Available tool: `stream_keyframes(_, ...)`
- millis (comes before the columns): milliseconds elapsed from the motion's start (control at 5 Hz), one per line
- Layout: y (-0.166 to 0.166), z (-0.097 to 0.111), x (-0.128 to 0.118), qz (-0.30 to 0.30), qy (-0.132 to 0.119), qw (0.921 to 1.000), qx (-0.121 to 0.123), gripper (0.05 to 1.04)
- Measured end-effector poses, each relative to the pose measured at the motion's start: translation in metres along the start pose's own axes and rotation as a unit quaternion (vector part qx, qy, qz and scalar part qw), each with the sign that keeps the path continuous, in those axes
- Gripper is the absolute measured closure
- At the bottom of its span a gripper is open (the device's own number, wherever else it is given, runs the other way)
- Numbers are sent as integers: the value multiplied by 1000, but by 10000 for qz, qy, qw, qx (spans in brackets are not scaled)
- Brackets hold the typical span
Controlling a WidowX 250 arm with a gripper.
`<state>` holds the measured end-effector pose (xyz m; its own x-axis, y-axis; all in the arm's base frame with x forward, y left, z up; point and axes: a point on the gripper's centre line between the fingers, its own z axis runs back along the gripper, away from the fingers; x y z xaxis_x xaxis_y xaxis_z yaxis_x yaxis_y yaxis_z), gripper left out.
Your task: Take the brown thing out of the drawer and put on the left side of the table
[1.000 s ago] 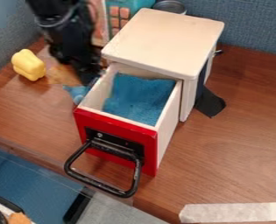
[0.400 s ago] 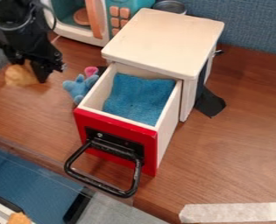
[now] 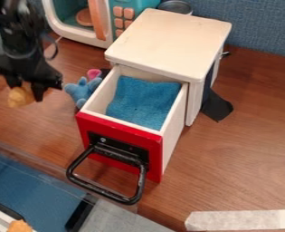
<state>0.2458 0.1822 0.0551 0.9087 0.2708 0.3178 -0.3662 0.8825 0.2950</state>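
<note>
Black and angled downward, the pincer [image 3: 26,89] hangs at the left of the desk [image 3: 229,154], its fingers clamped on the brown thing [image 3: 21,97]. That thing is a small, rounded lump, light tan-brown, plain on the side that shows. Its upper part is hidden behind the fingers, and whether it touches the desk is hard to tell.

To its right, near it, sits a light-blue plush toy [image 3: 80,91], close against the left side of the drawer [image 3: 173,124]. A pink piece [image 3: 94,74] shows at the toy's far end. The drawer is pulled out toward the near side, with pale wooden walls, a red front, a black loop handle [image 3: 96,186] and blue cloth [image 3: 144,99] inside. It belongs to a pale wooden cabinet [image 3: 168,41].

Farther back, left of the cabinet, stands a toy microwave [image 3: 78,35] with a peach handle and buttons, cut off by the top edge; any marks on the buttons are too small to tell. A round metal container [image 3: 175,6] is partly hidden behind the cabinet. Right of the cabinet, a black strap [image 3: 217,106] lies on the desk.
</note>
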Motion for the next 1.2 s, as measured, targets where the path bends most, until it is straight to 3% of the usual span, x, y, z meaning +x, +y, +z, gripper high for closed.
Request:
stream_keyframes(400,17,-46,4,557,235,9982,37,677)
stream_keyframes(600,22,-51,4,727,232,9971,18,608)
stream_keyframes(800,21,-51,0,765,270,9967,-17,295)
stream_keyframes(1000,20,-39,-1,801,122,9965,-212,81)
stream_keyframes(1200,27,-30,1,972,-56,9945,-376,77)
